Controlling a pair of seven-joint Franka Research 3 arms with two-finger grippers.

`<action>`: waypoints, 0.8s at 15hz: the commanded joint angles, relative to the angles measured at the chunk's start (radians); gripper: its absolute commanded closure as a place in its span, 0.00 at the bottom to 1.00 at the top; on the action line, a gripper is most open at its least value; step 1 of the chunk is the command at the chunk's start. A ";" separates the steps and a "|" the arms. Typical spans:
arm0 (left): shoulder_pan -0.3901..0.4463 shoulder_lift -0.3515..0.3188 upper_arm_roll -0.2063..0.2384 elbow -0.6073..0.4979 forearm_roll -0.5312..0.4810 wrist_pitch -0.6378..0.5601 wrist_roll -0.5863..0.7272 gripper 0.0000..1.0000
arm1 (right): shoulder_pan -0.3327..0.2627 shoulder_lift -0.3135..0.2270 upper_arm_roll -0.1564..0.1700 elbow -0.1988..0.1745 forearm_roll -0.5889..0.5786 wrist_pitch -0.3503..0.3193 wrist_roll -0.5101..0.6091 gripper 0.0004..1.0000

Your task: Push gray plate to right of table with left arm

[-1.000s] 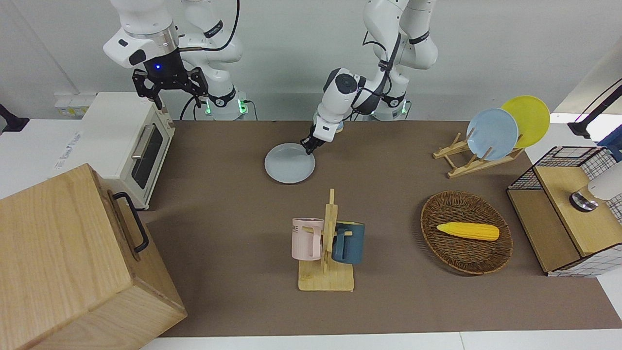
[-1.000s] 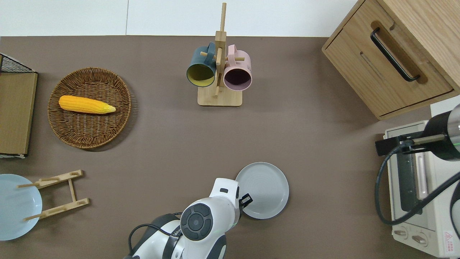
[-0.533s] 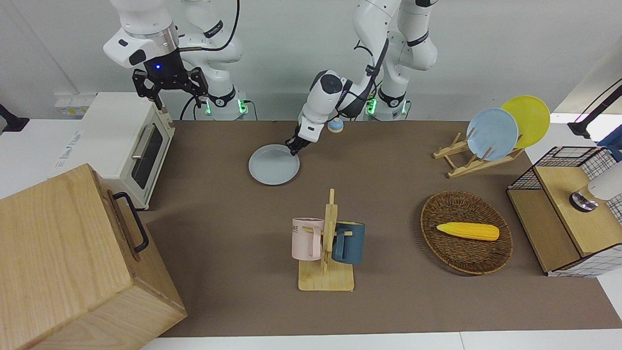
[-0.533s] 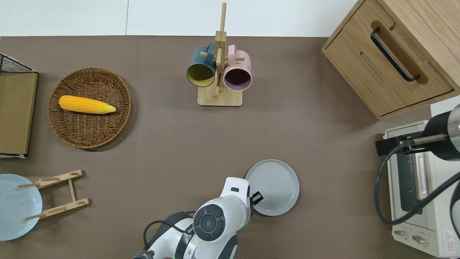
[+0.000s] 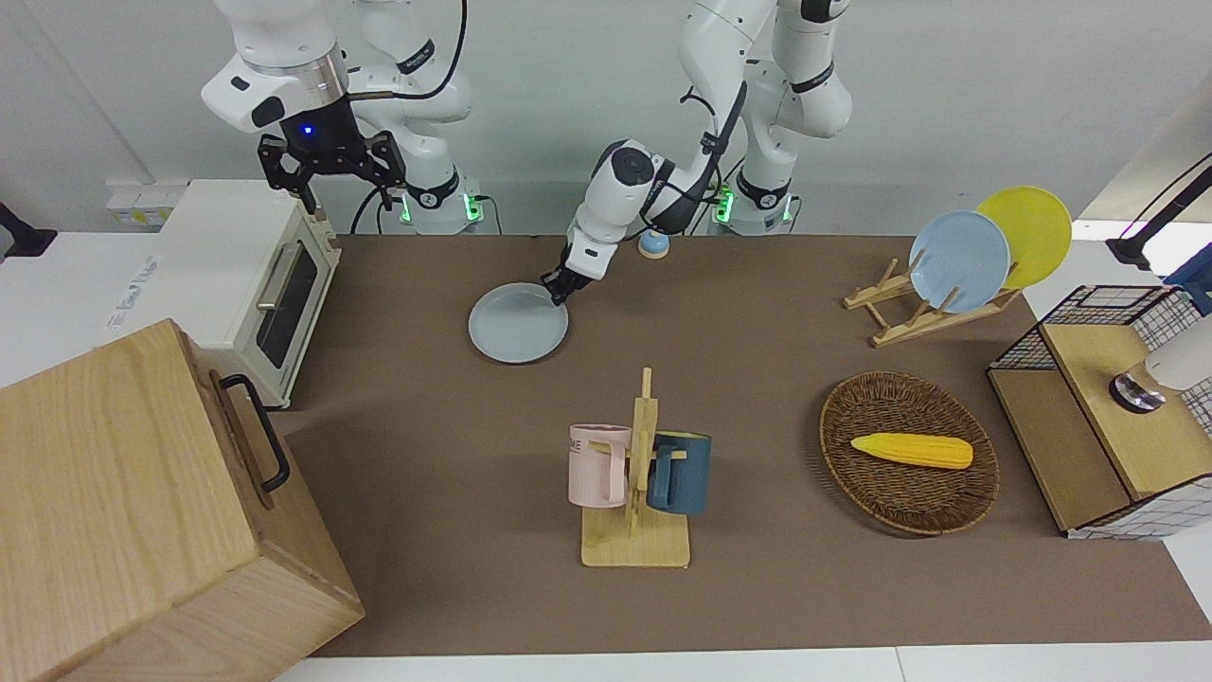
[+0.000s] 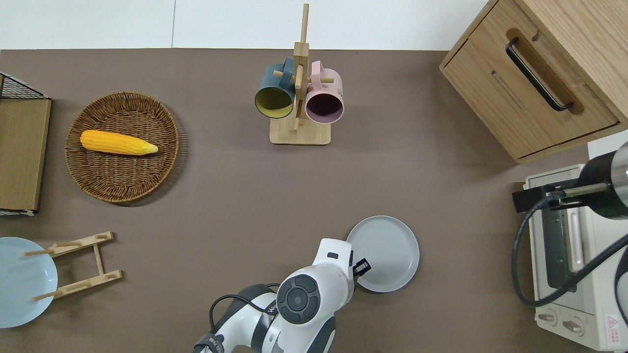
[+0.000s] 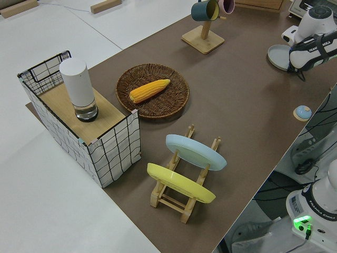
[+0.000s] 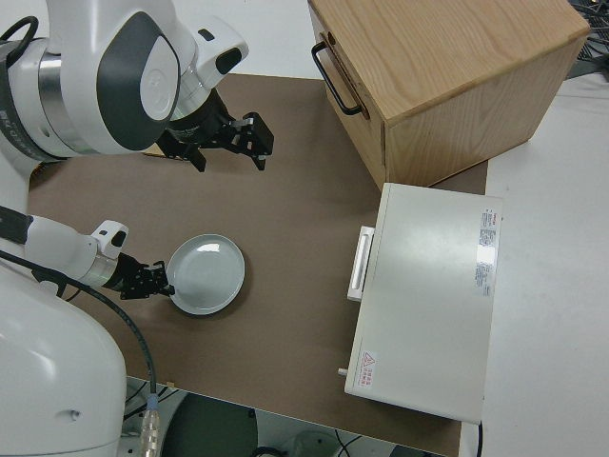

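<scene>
- The table (image 5: 757, 587), covered in brown matting, fills the scene. A large wooden cabinet (image 5: 142, 511) and a white toaster oven (image 5: 248, 284) stand at the right arm's end.
- The right arm is parked; its gripper (image 5: 327, 170) hangs with fingers spread wide and holds nothing.
- The left arm (image 5: 653, 180) reaches down so that the left gripper (image 5: 557, 290) meets the rim of the gray plate (image 5: 516, 327), on the plate's edge toward the left arm's end of the table. Its fingers are closed or nearly so; whether they are starting to open cannot be told.
- The gray plate lies flat on the matting, face up, near the robots' edge of the table and nearer to them than the mug rack (image 5: 636, 493). Being round, it has no long axis and points no particular way.
- Progress, as a judgement — the push looks done. The plate sits past the table's middle toward the right arm's end, yet open matting separates it from the toaster oven.
</scene>
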 commanded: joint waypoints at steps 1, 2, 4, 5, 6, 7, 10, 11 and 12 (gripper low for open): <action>-0.005 0.012 0.019 0.025 -0.016 0.007 0.008 0.38 | -0.007 -0.007 0.003 -0.004 0.002 -0.007 -0.015 0.00; 0.003 0.004 0.019 0.025 -0.016 0.003 0.008 0.00 | -0.007 -0.007 0.003 -0.004 0.001 -0.007 -0.015 0.00; 0.015 -0.035 0.019 0.023 -0.015 -0.025 0.007 0.00 | -0.007 -0.007 0.003 -0.004 0.002 -0.007 -0.015 0.00; 0.024 -0.058 0.019 0.023 -0.006 -0.069 0.011 0.00 | -0.007 -0.007 0.003 -0.004 0.001 -0.007 -0.015 0.00; 0.034 -0.083 0.032 0.023 0.002 -0.115 0.016 0.00 | -0.007 -0.007 0.003 -0.004 0.001 -0.007 -0.015 0.00; 0.044 -0.097 0.050 0.023 0.004 -0.152 0.046 0.00 | -0.007 -0.007 0.003 -0.004 0.001 -0.007 -0.015 0.00; 0.119 -0.149 0.088 0.036 0.004 -0.301 0.223 0.00 | -0.007 -0.007 0.003 -0.004 0.001 -0.007 -0.015 0.00; 0.148 -0.163 0.099 0.052 0.005 -0.365 0.263 0.00 | -0.007 -0.007 0.003 -0.004 0.001 -0.007 -0.015 0.00; 0.173 -0.178 0.116 0.081 0.007 -0.443 0.302 0.00 | -0.007 -0.007 0.003 -0.004 0.001 -0.007 -0.015 0.00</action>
